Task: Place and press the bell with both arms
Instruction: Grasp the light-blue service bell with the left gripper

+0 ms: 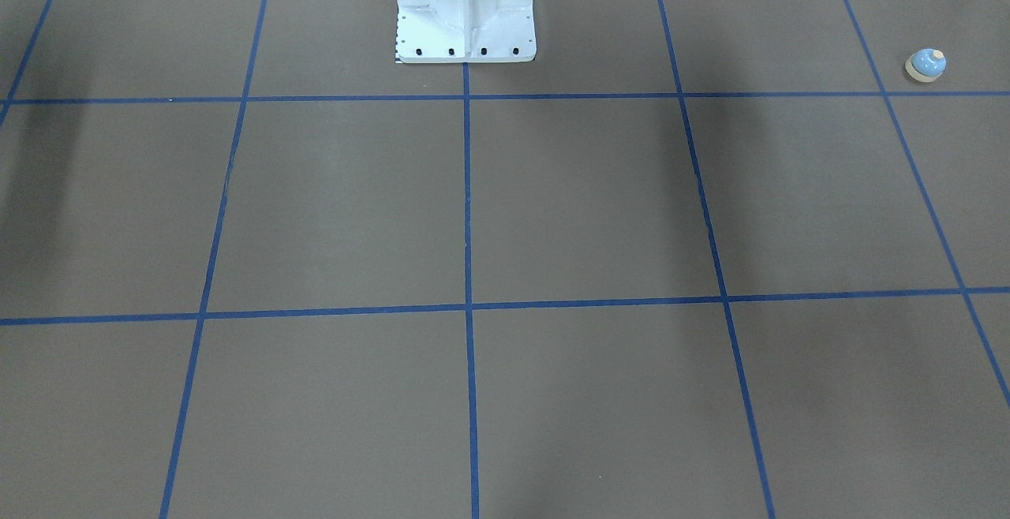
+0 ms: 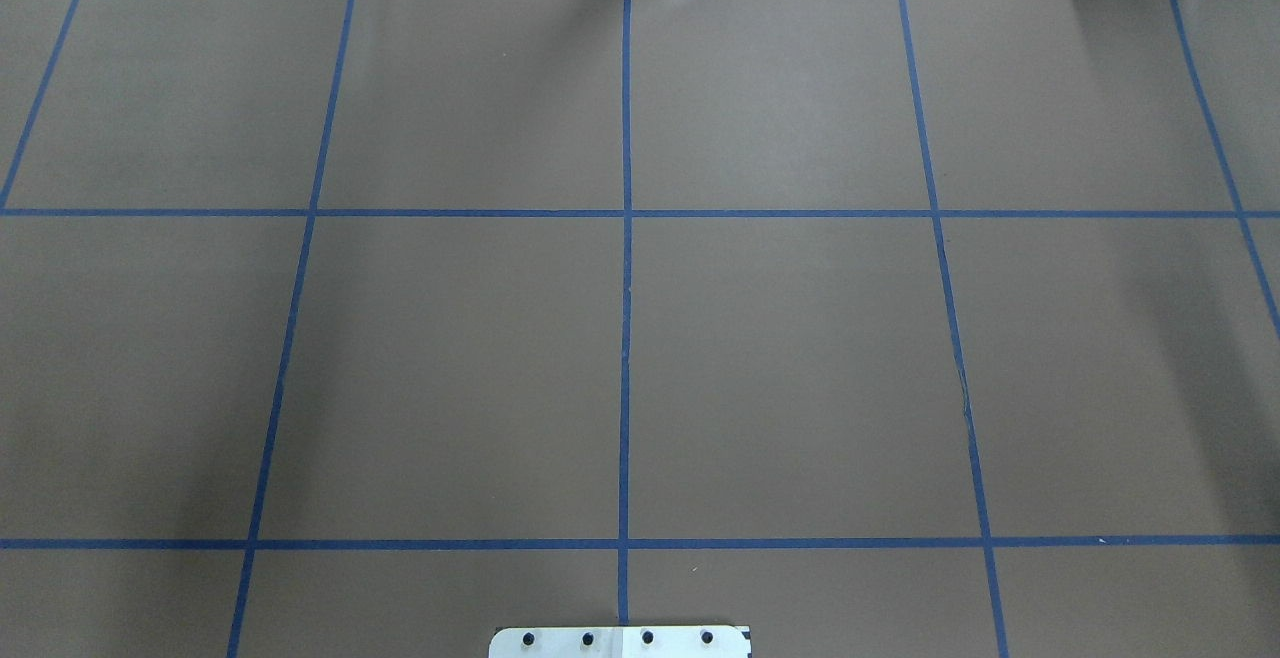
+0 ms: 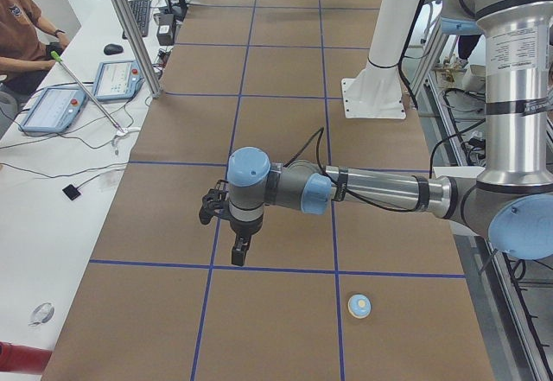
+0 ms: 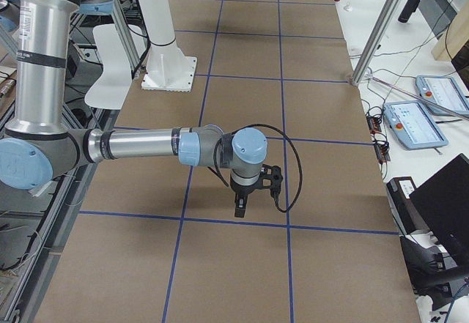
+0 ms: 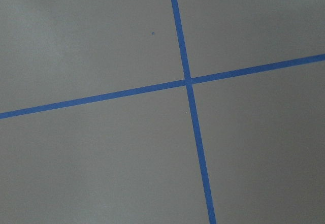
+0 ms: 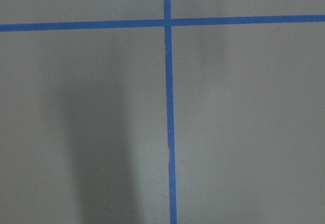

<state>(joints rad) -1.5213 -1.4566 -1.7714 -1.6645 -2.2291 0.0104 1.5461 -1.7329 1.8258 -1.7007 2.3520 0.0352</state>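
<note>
The bell (image 1: 925, 65) sits upright on the counter (image 1: 552, 203), apart from the left claw (image 3: 239, 255) and right claw (image 4: 240, 209). We cannot tell how wide either stands.

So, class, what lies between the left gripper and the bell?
Nothing but brown table cover and blue tape lines between left gripper and bell, per exterior left view.

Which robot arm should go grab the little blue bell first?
Left, probably. The bell sits near the left end of the table, close to the left gripper. The right gripper hangs far down the table from it.
</note>
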